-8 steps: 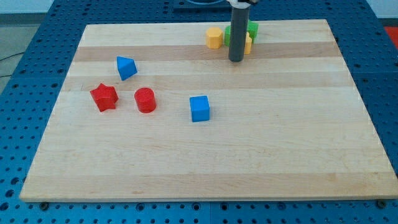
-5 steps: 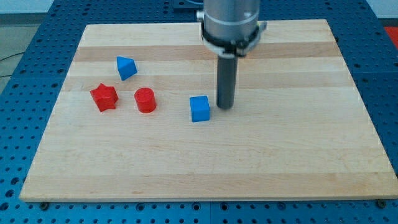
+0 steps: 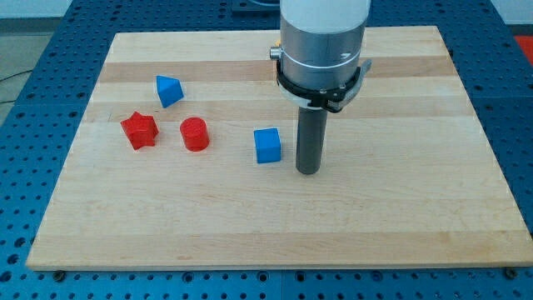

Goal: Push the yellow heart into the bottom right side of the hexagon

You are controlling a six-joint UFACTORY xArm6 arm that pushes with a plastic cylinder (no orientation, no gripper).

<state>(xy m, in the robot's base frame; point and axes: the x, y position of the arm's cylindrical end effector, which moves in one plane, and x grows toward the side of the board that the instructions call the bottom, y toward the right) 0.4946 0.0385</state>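
tip (image 3: 308,171) | just right of blue cube (image 3: 267,145); apart

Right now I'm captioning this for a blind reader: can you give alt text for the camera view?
My tip rests on a wooden board, just right of a blue cube. Further left sit a red cylinder, a red star and a blue pyramid-like block; the arm hides the yellow heart and hexagon.
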